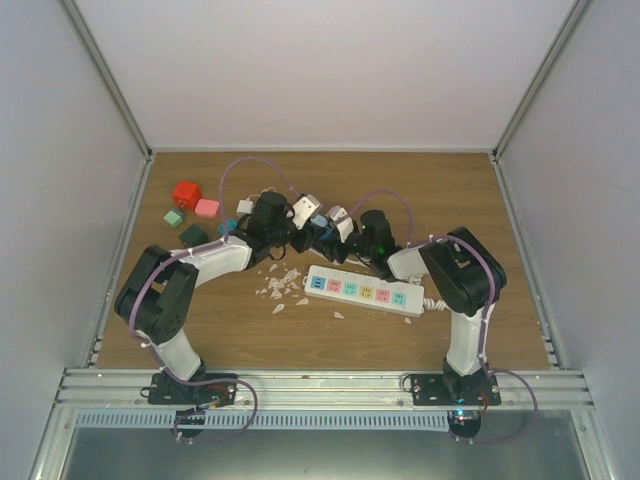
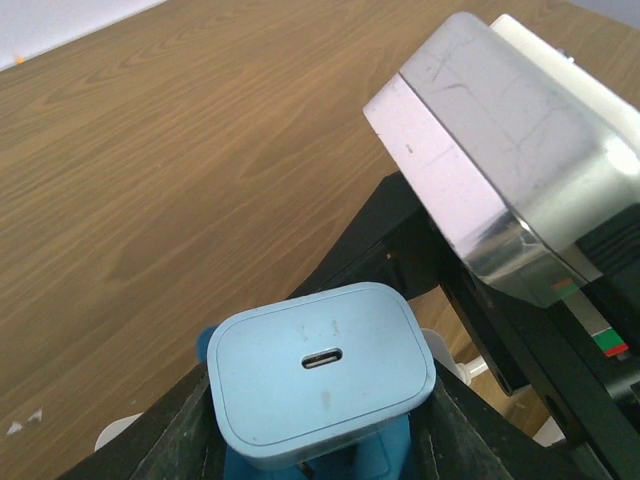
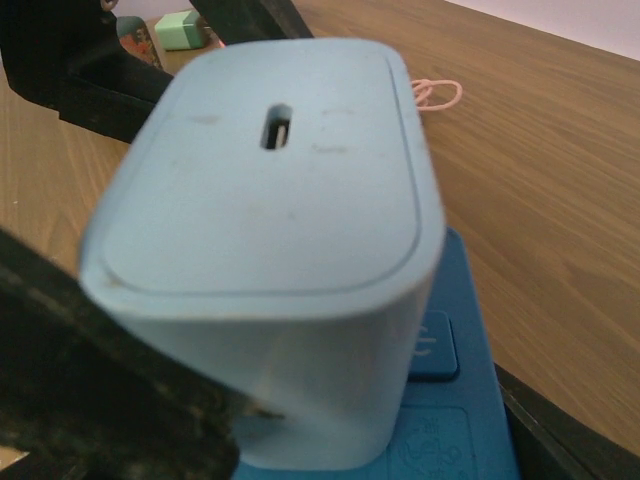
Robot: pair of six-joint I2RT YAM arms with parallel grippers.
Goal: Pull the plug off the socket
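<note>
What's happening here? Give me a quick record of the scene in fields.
plug: light blue, still seated on the socket
socket: blue block under the plug
left gripper: shut on the plug's sides
right gripper: around the socket, grip unclear
table: power strip, coloured blocks, white scraps

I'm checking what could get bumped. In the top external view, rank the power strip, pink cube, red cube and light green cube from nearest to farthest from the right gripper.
From the right gripper:
1. power strip, just on its near side.
2. pink cube, to its left.
3. red cube and light green cube, farther left; too close to call.
</note>
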